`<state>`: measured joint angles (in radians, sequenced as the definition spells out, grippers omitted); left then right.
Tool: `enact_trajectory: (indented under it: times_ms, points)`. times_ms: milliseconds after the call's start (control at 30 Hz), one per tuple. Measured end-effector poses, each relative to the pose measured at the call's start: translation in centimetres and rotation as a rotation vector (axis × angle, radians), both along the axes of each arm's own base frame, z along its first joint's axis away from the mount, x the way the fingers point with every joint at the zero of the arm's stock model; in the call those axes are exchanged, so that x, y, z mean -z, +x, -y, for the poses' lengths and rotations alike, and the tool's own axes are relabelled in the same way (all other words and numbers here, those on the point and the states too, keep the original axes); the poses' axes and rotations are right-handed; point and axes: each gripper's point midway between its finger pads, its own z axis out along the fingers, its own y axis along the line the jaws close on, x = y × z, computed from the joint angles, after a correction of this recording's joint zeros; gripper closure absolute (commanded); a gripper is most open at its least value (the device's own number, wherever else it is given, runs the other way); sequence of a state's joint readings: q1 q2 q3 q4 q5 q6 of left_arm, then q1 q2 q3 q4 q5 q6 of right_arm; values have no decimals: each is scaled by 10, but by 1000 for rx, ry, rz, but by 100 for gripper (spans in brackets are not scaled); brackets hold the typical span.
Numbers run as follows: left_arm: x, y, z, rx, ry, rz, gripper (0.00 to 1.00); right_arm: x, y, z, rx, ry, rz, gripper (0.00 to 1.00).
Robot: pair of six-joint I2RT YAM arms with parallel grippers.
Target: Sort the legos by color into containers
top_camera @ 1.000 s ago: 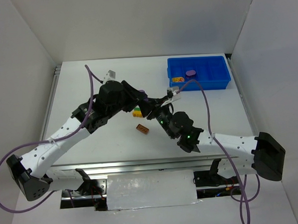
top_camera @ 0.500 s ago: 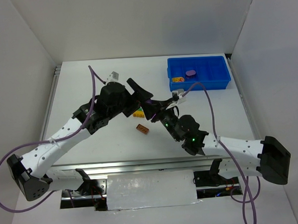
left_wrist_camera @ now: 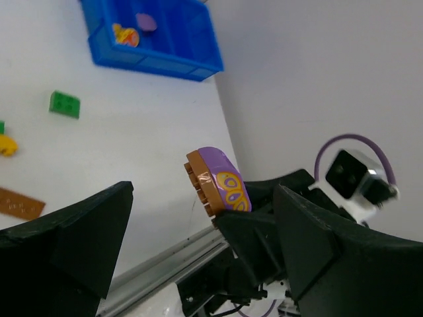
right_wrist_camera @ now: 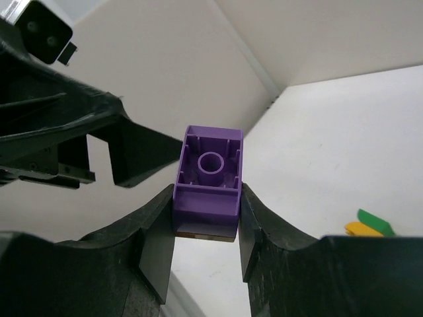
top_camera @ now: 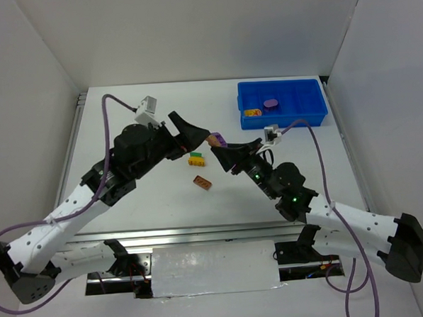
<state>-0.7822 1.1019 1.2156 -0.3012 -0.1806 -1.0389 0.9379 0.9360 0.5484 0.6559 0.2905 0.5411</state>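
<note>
White table [top_camera: 164,207], walls [top_camera: 191,32]; blue tray [top_camera: 302,118] far-right; right jaws clamp purple brick [right_wrist_camera: 206,191].

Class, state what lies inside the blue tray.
A round purple piece and a yellow-orange piece lie in the blue tray. Its near wall may hide a strip of floor.

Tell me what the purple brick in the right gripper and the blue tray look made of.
Purple brick: hard moulded plastic, likely; smooth, yellow pattern on one side, hollow underside with a round tube. Blue tray: also looks plastic; thin walls, uniform bright blue, slight sheen.
</note>
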Motion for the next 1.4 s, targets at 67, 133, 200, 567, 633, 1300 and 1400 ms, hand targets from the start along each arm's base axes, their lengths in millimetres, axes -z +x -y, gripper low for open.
enact_trajectory:
  times_ms: [67, 133, 200, 567, 633, 1300, 1400]
  points:
    - [-19, -8, -4, 34, -26, 94, 1, -11, -6, 7, -40, 37, 0, 100]
    - [-37, -19, -7, 82, -53, 188, 0, -20, -12, 13, -81, 63, 4, 100]
    - [-52, -31, -6, 141, -70, 274, 1, -28, -19, 19, -125, 88, 9, 100]
    - [-96, -92, 23, 524, -185, 550, 17, -85, -77, 16, -432, 190, 82, 100]
    - [-98, -97, 22, 540, -189, 558, 17, -91, -83, 18, -449, 200, 107, 100]
    - [-103, -105, 29, 607, -223, 554, 45, -122, -95, 7, -541, 217, 257, 100]
    - [-105, -107, 28, 611, -227, 560, 56, -125, -97, 8, -545, 223, 273, 100]
